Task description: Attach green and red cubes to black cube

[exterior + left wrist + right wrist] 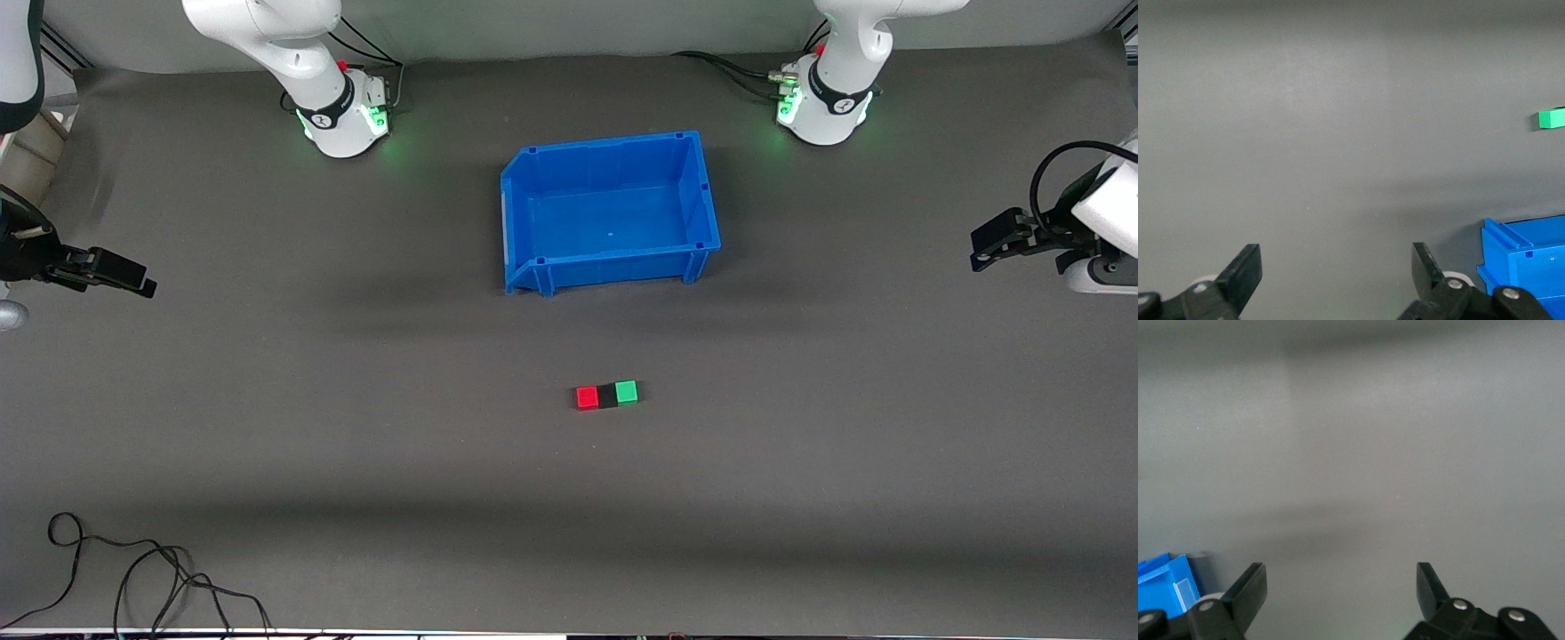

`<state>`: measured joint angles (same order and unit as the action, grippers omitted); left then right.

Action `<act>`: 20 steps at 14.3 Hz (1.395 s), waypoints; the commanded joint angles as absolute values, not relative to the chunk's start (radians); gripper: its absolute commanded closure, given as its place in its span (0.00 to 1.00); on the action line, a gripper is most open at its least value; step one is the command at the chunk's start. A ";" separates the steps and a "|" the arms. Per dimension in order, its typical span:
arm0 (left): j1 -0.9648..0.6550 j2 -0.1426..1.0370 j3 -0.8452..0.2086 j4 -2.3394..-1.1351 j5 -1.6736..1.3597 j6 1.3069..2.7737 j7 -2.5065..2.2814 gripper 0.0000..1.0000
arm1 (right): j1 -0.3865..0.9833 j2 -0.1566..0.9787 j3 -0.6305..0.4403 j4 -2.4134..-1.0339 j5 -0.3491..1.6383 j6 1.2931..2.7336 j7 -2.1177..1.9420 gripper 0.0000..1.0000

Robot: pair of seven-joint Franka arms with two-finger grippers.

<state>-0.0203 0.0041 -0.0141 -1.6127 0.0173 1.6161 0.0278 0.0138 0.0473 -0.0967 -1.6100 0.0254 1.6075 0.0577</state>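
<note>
The red cube (587,397), black cube (607,396) and green cube (627,392) sit touching in one row on the grey table, black in the middle, nearer the front camera than the blue bin. The green cube also shows in the left wrist view (1551,119). My left gripper (982,258) is open and empty, held over the left arm's end of the table; its fingers (1245,270) are wide apart. My right gripper (142,286) is open and empty over the right arm's end of the table; its fingers (1251,587) are wide apart.
An empty blue bin (533,271) stands at mid-table between the arm bases and the cubes; its corner shows in the left wrist view (1525,260) and the right wrist view (1165,583). A loose black cable (142,578) lies at the table's front corner, at the right arm's end.
</note>
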 commanded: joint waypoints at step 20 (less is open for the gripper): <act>-0.035 0.012 -0.015 -1.559 0.026 1.548 0.043 0.00 | 0.017 0.044 -0.097 -1.615 0.006 1.618 0.052 0.01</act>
